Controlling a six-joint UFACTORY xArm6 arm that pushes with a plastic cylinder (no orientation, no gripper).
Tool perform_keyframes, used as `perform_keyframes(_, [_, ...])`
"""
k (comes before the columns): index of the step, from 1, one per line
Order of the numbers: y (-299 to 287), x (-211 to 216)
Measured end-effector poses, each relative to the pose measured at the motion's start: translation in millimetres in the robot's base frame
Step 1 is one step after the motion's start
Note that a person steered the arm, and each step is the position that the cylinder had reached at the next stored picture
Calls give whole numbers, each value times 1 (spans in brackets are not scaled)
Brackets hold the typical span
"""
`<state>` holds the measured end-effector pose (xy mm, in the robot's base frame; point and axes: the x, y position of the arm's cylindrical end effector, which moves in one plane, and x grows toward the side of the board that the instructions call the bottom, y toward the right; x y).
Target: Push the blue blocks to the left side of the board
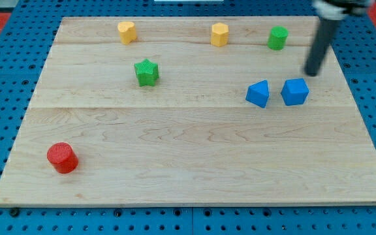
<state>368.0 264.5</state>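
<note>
Two blue blocks lie side by side at the view's right middle of the wooden board (194, 156): a blue wedge-like block (258, 93) and a blue cube (295, 92) to its right. My tip (313, 73) is at the end of the dark rod that comes down from the view's top right. It stands just above and to the right of the blue cube, a small gap away, not touching it.
A yellow block (127, 31) and a second yellow block (220, 34) lie along the top edge, with a green cylinder (278, 38) at top right. A green star (147, 72) lies left of centre. A red cylinder (62, 158) sits at bottom left.
</note>
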Motion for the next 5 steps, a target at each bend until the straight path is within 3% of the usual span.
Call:
perform_keyframes(1, [-48, 51])
perform_keyframes(2, [-131, 64])
perform_keyframes(3, [-143, 75])
perform_keyframes(4, [-179, 116])
perform_keyframes(5, [-209, 91])
